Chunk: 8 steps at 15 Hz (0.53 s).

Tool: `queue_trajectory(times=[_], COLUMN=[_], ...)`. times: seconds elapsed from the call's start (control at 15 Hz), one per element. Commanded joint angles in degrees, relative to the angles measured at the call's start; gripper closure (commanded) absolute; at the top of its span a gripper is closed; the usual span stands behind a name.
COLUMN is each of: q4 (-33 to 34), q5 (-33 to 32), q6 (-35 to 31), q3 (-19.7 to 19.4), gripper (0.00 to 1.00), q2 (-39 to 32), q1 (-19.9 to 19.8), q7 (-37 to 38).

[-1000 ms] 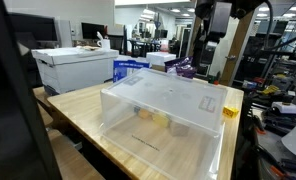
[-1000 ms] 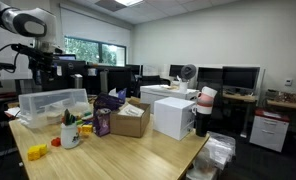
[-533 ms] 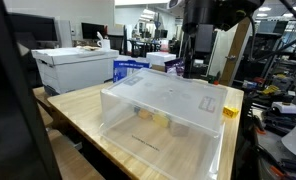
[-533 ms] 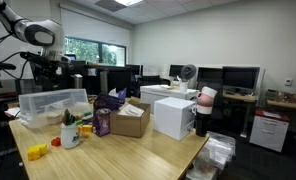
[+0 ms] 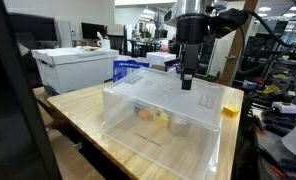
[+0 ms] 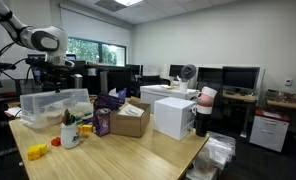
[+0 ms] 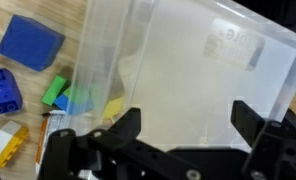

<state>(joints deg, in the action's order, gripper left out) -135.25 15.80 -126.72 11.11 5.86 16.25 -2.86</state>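
A large clear plastic bin (image 5: pixel 168 115) lies upside down on the wooden table (image 5: pixel 83 105), with yellow pieces (image 5: pixel 153 116) seen through it. It also shows in an exterior view (image 6: pixel 53 102) and fills the wrist view (image 7: pixel 198 75). My gripper (image 5: pixel 186 82) hangs just above the bin's upturned base, open and empty; its two black fingers (image 7: pixel 186 120) are spread apart over the clear plastic. In the wrist view, blue (image 7: pixel 30 44), green (image 7: pixel 56 92) and yellow (image 7: pixel 6 145) blocks lie on the table beside the bin.
A white box (image 5: pixel 76 66) and a blue container (image 5: pixel 128 68) stand behind the bin. A small yellow block (image 5: pixel 230 111) lies at the table's right edge. A mug (image 6: pixel 70 133), purple box (image 6: pixel 102 122), cardboard box (image 6: pixel 130 118) and white box (image 6: pixel 173 115) stand nearby.
The arm has swung left and come down over the bin; the gripper now hangs above the bin's base. The bin has not moved.
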Motion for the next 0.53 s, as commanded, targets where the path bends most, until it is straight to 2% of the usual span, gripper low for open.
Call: queue_trajectory(times=[0.0, 0.47], q4=[0.25, -0.07], q5=[-4.68, -9.57], q6=[-1.12, -0.1], q3=[1.22, 1.11], gripper=[0.0, 0.0], q2=[-1.34, -1.49], q1=[-1.41, -2.09], q7=[5.87, 14.38])
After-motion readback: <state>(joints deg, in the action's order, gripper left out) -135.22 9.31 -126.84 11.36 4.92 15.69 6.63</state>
